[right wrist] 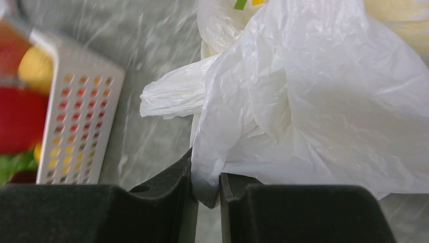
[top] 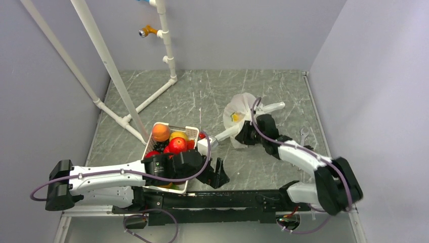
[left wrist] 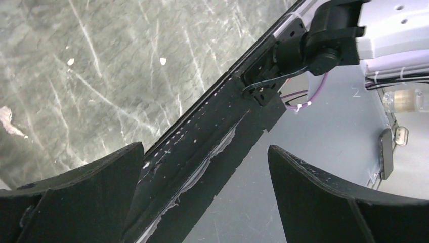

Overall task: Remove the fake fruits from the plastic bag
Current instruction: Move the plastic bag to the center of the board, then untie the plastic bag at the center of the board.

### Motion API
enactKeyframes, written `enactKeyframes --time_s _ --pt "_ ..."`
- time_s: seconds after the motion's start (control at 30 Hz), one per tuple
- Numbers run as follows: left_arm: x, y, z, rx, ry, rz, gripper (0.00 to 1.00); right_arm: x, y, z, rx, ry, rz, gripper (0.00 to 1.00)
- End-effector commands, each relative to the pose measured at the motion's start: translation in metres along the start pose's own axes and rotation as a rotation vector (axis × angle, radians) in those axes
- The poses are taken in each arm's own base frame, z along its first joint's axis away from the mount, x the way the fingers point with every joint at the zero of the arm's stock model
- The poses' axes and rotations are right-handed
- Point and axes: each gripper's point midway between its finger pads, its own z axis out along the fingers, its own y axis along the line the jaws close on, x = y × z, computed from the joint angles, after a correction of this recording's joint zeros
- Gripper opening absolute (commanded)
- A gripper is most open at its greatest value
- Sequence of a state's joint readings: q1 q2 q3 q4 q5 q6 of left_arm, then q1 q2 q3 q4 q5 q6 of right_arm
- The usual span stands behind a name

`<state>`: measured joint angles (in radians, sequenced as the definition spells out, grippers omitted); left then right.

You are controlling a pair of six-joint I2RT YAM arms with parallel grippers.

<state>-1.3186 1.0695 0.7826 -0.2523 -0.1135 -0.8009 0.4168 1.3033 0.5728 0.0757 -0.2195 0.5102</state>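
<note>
Now the right tool is pinched nearly shut on a fold of the plastic bag. The bag lies on the desk right of the basket, stretching away from the jaws. A yellow fake fruit shows through at the far end. The left tool is wide open, empty and well apart.

The left arm and right arm are white with black joints. A thin purple cable loops along each. The left pincer has thick black fingers with white scuffs.
</note>
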Motion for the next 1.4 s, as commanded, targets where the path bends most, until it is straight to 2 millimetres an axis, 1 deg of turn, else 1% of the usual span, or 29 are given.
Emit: enactKeyframes --time_s 0.0,0.03,0.07,0.17,0.2,0.3,0.33,0.4,0.43,0.47,0.5,0.53,0.6,0.63,0.67,0.7,0.73,0.8,0.87,0.93,1.0,1.1,1.17,1.27,1.3,1.33,1.37 --pt "-0.012 0.006 -0.005 -0.043 -0.104 -0.072 0.99 0.035 0.035 -0.036 -0.139 0.047 0.010 0.21" --pt "-0.013 0.007 -0.006 -0.049 -0.111 -0.073 0.99 0.049 0.034 -0.044 -0.140 0.086 0.026 0.21" --pt "-0.014 0.007 -0.007 -0.053 -0.119 -0.074 0.99 0.058 0.036 -0.053 -0.156 0.106 0.042 0.21" --pt "-0.015 0.007 -0.008 -0.073 -0.129 -0.069 0.99 0.083 0.047 -0.075 -0.239 0.159 0.094 0.21" --pt "-0.016 0.009 -0.009 -0.089 -0.128 -0.058 0.99 0.090 0.054 -0.083 -0.285 0.179 0.099 0.21" --pt "-0.023 0.019 -0.013 -0.169 -0.145 -0.031 0.99 0.112 0.059 -0.096 -0.329 0.259 0.121 0.21" --pt "-0.025 0.022 -0.015 -0.193 -0.149 -0.018 0.99 0.117 0.058 -0.099 -0.325 0.283 0.123 0.21" --pt "-0.033 0.022 -0.016 -0.217 -0.163 0.010 0.99 0.124 0.052 -0.102 -0.292 0.316 0.134 0.23" --pt "-0.037 0.020 -0.015 -0.218 -0.166 0.039 0.99 0.125 0.050 -0.104 -0.279 0.318 0.131 0.27" --pt "-0.040 0.019 -0.013 -0.224 -0.170 0.054 0.99 0.120 0.051 -0.106 -0.272 0.304 0.121 0.35" --pt "-0.043 0.018 -0.012 -0.230 -0.173 0.066 0.99 0.113 0.053 -0.109 -0.268 0.273 0.106 0.44" --pt "-0.046 0.016 -0.011 -0.236 -0.174 0.075 0.99 0.104 0.052 -0.112 -0.252 0.235 0.091 0.51" --pt "-0.051 0.012 -0.009 -0.239 -0.175 0.091 0.99 0.082 0.047 -0.118 -0.196 0.127 0.068 0.63" --pt "-0.054 0.009 -0.009 -0.239 -0.180 0.092 0.99 0.073 0.045 -0.119 -0.179 0.075 0.071 0.67" --pt "-0.057 0.009 -0.009 -0.242 -0.183 0.094 0.99 0.066 0.040 -0.118 -0.145 0.031 0.099 0.73" --pt "-0.059 0.008 -0.009 -0.244 -0.187 0.094 0.99 0.060 0.028 -0.117 -0.071 -0.011 0.148 0.84" --pt "-0.060 0.007 -0.008 -0.246 -0.187 0.093 0.99 0.052 0.012 -0.116 0.032 -0.066 0.217 0.95" --pt "-0.061 0.005 -0.009 -0.247 -0.183 0.083 0.99 0.044 -0.006 -0.115 0.145 -0.109 0.259 0.97" --pt "-0.059 0.005 -0.009 -0.246 -0.175 0.060 0.99 0.037 -0.018 -0.116 0.240 -0.123 0.272 0.99" --pt "-0.052 0.006 -0.008 -0.230 -0.168 0.033 0.99 0.026 -0.022 -0.119 0.301 -0.131 0.247 0.99" --pt "-0.045 0.008 -0.007 -0.206 -0.168 0.016 0.99 0.014 -0.024 -0.118 0.326 -0.140 0.202 0.99" --pt "-0.040 0.013 -0.010 -0.201 -0.170 0.007 0.99 0.001 -0.022 -0.113 0.306 -0.148 0.135 0.99" --pt "-0.040 0.015 -0.013 -0.212 -0.160 0.019 0.99 -0.002 -0.015 -0.104 0.251 -0.133 0.056 1.00" --pt "-0.041 0.018 -0.015 -0.251 -0.130 0.049 0.99 0.008 0.003 -0.086 0.135 -0.012 -0.060 0.99" --pt "-0.043 0.018 -0.014 -0.263 -0.122 0.056 0.99 0.011 0.007 -0.082 0.117 0.029 -0.087 0.96" --pt "-0.043 0.019 -0.013 -0.269 -0.112 0.062 0.99 0.015 0.014 -0.078 0.069 0.063 -0.110 0.92" --pt "-0.046 0.020 -0.011 -0.273 -0.110 0.068 0.99 0.023 0.025 -0.074 -0.007 0.114 -0.129 0.87"
